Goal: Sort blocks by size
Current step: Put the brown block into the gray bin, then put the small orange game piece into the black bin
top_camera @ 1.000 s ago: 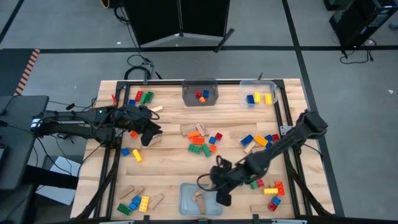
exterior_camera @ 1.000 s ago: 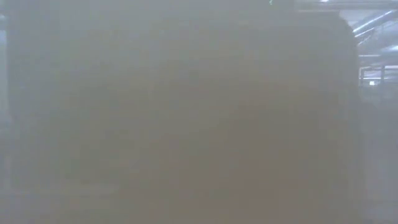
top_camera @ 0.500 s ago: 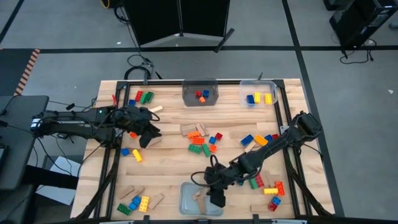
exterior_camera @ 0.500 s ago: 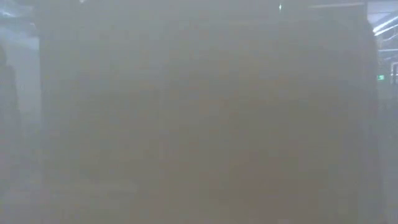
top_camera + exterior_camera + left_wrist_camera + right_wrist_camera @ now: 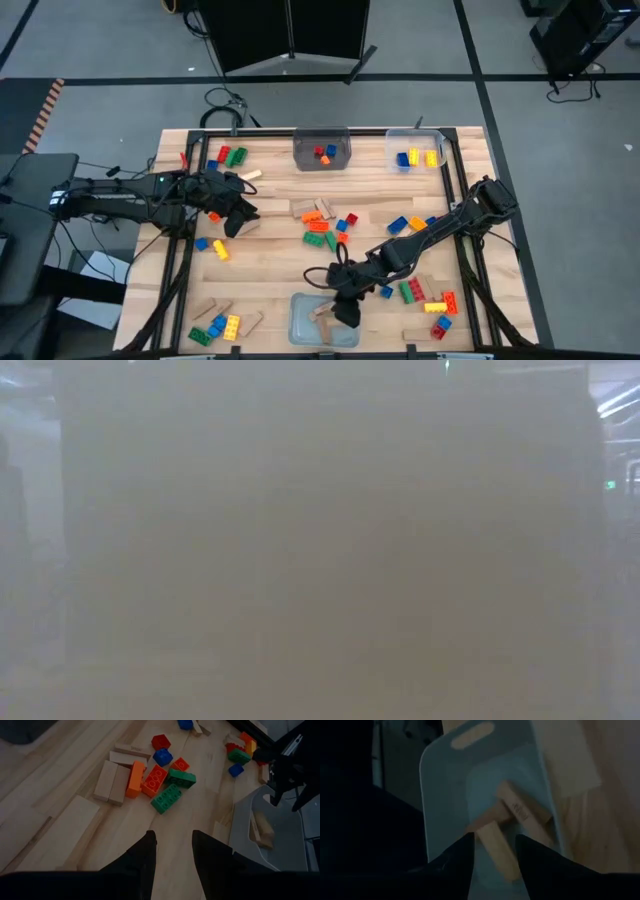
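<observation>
High view: evenly lit, sharp, soft shadows. Low view: wholly fogged grey-brown blur, nothing legible. Both wrist views: dim; beyond the right gripper (image 5: 492, 845) the clear bin (image 5: 440, 785) appears bluish, fingers silhouetted.

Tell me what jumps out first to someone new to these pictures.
The right gripper hangs over the clear bin at the table's near edge, fingers apart, with tan wooden blocks lying in the bin below it. Coloured bricks lie scattered mid-table, and the left gripper waits at the table's left side.
</observation>
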Available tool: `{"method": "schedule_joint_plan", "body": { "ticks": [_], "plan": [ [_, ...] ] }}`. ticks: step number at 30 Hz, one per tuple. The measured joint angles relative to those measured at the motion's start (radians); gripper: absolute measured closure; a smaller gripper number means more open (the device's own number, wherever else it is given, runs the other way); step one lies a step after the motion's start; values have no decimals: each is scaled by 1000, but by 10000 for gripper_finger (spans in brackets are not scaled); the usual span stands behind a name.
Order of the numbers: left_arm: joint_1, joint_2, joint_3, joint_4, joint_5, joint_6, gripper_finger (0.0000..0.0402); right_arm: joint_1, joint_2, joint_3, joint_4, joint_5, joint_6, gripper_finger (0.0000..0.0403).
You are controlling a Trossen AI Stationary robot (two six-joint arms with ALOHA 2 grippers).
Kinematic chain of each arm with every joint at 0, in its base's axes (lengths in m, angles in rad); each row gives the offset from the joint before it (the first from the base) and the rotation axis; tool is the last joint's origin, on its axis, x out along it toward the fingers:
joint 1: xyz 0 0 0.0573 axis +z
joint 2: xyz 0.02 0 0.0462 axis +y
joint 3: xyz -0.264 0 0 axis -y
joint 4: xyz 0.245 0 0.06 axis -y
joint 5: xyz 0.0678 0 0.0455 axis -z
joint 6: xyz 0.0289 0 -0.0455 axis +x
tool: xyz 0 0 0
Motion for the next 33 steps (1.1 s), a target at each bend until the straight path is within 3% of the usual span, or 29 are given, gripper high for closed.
{"method": "schedule_joint_plan", "body": {
  "ticks": [4,17,27,33],
  "plan": [
    [0,0,0,0,0,0,264,-21,-15,0,-70,-9,-43,234],
    [0,0,0,11,-61,-1,264,-181,-69,-5,-467,197,-248,197],
    [0,0,0,20,-89,-2,264,-266,-67,-160,-292,204,-413,112],
    [0,0,0,19,-109,-1,264,-313,-67,-253,-158,208,-453,94]
  ]
}}
